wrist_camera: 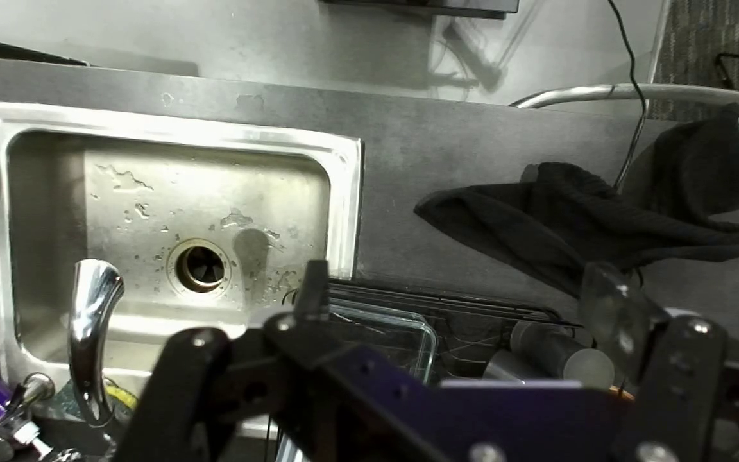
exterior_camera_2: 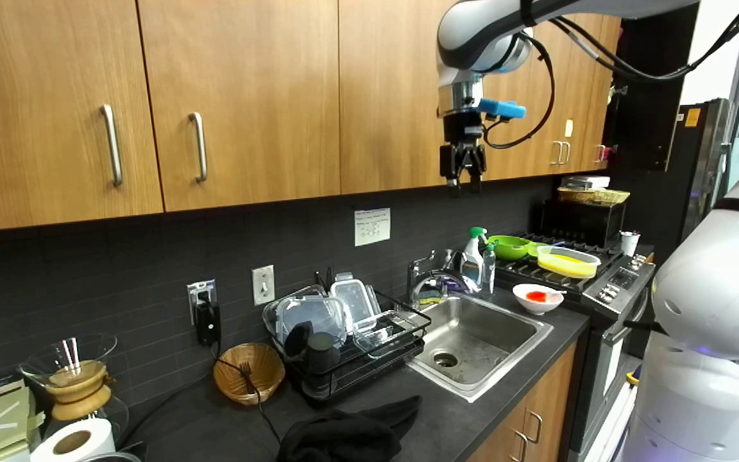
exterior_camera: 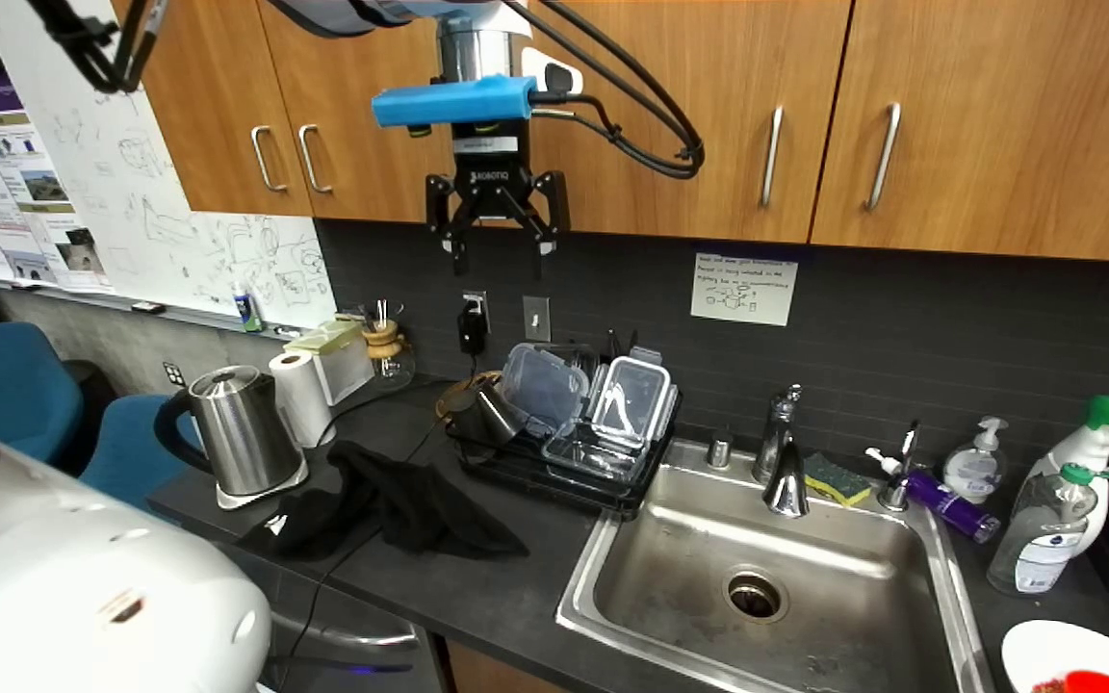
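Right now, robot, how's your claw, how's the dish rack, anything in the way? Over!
Claw open, holding nothing, up high. Dish rack below, loaded with clear food containers. Faucet beside rack might get in the way.

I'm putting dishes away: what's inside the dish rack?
The dish rack holds at least a clear container, clear lids and a dark cup. Whatever they cover beneath or behind cannot be seen.
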Controlling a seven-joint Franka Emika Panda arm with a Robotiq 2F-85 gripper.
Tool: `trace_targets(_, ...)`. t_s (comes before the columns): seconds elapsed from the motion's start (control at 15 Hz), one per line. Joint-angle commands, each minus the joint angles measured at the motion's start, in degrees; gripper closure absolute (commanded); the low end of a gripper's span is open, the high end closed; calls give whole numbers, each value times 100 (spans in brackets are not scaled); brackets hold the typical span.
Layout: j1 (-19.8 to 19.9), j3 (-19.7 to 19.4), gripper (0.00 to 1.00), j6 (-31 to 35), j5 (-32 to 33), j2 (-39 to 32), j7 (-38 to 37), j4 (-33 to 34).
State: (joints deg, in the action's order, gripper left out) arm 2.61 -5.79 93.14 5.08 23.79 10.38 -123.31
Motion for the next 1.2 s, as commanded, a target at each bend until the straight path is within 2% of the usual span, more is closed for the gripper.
trace_targets(0.0, 4, 4, 0, -9, -3, -4, 0, 10)
trace_targets(0.87, -35, 27, 0, -17, -44, -60, 21, 62)
trace_targets(1.13, -208, 225, 0, -63, 43, -210, 101, 141)
